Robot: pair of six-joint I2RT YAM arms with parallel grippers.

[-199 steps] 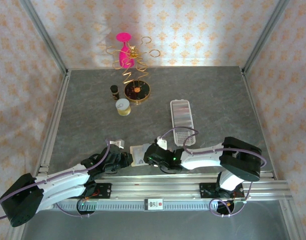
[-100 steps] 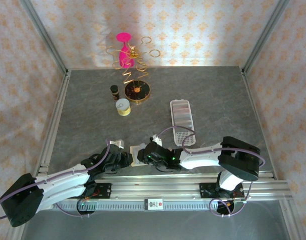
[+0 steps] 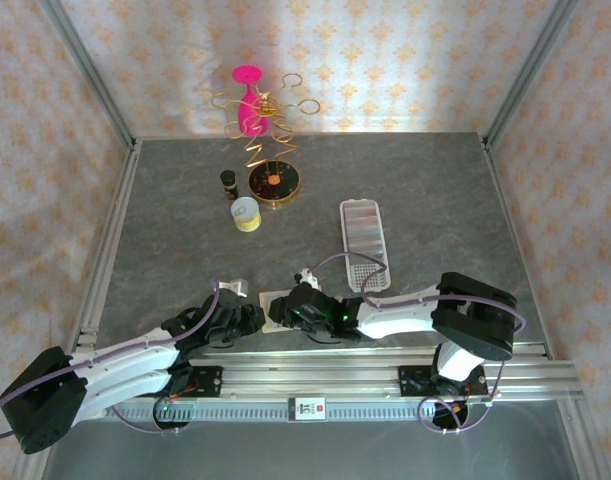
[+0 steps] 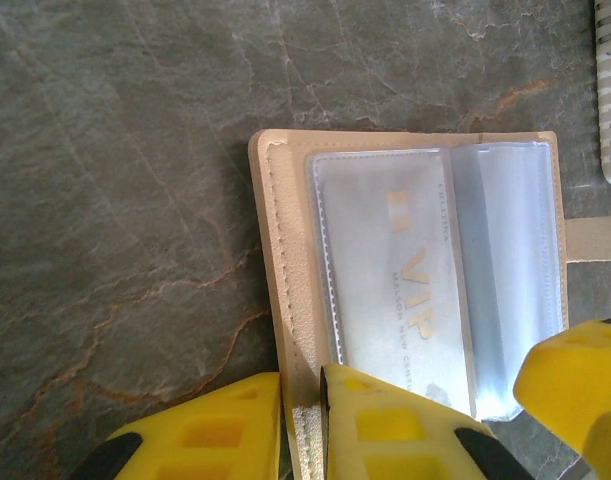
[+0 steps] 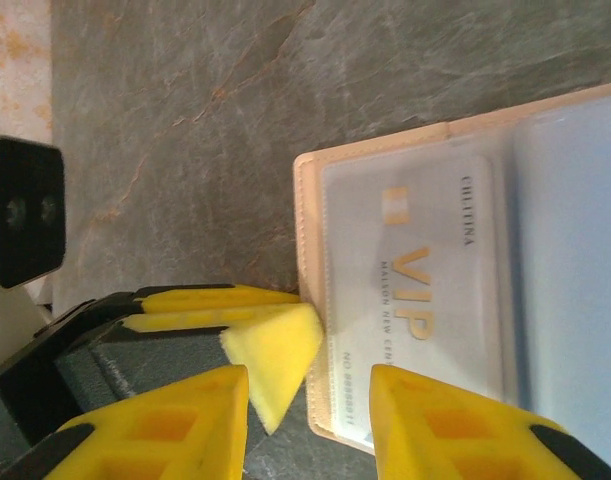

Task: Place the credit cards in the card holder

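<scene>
Here, left gripper pinches the beige wallet; right gripper gapes astride its edge.

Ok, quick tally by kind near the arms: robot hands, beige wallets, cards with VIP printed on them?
Hands: 2 (left hand, right hand)
Wallets: 1 (beige wallet)
Cards: 1 (VIP card)
Total: 4

Left arm and right arm hem the wallet; open table separates jars from card holder.

Overhead; wrist close-ups, same wallet
</scene>
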